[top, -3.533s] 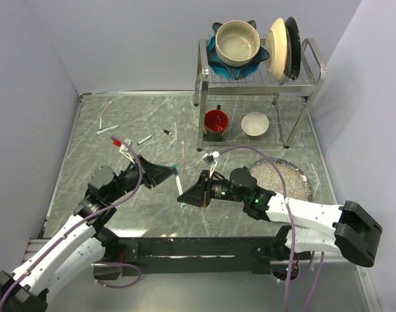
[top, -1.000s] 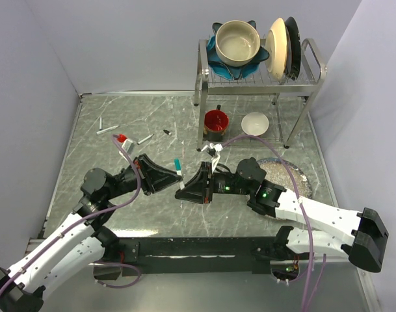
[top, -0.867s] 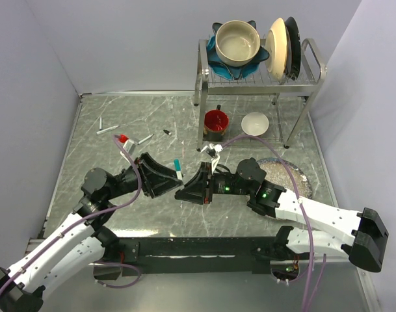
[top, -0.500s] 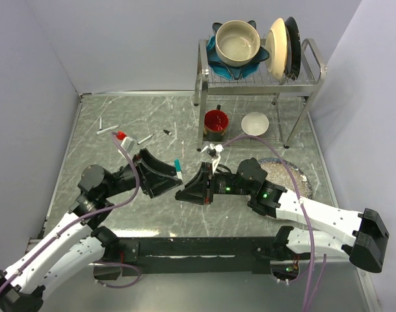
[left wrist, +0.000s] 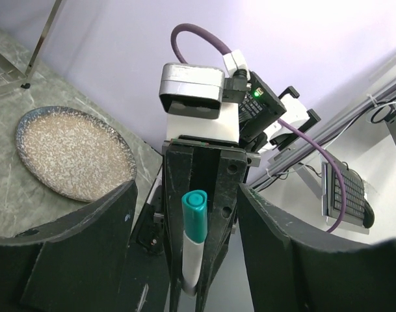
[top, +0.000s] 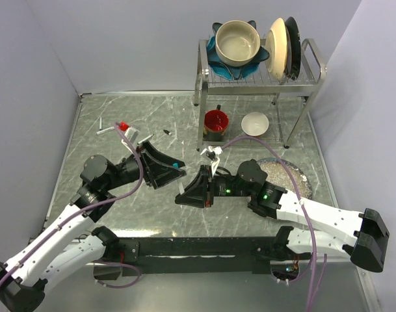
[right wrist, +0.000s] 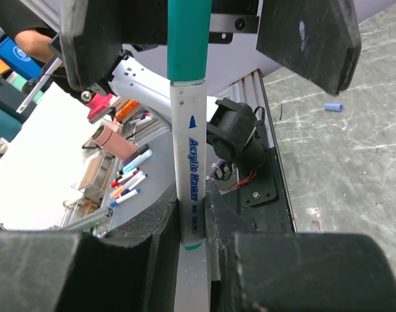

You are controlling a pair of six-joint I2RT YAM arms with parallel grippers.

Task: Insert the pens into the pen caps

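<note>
My right gripper (top: 183, 194) (right wrist: 191, 214) is shut on a white-grey pen (right wrist: 190, 162) (left wrist: 190, 260) near its lower end and holds it upright. A teal pen cap (right wrist: 188, 39) (left wrist: 195, 214) (top: 177, 166) sits on the pen's top. My left gripper (top: 173, 173) (left wrist: 186, 192) is open, with a finger on each side of the capped end and touching nothing. More pens (top: 107, 130) (top: 144, 139) and a black cap (top: 166, 132) lie at the back left of the table. A blue cap (right wrist: 333, 106) lies on the table.
A metal dish rack (top: 302, 81) stands at the back right, holding a bowl and plates. Under it are a red cup (top: 216, 121) and a white bowl (top: 255, 123). A speckled plate (top: 285, 177) (left wrist: 67, 156) lies behind my right arm.
My left gripper has opened around the teal cap, which stays on the pen. The left arm has lifted a little toward the back. The right gripper has lifted too.
</note>
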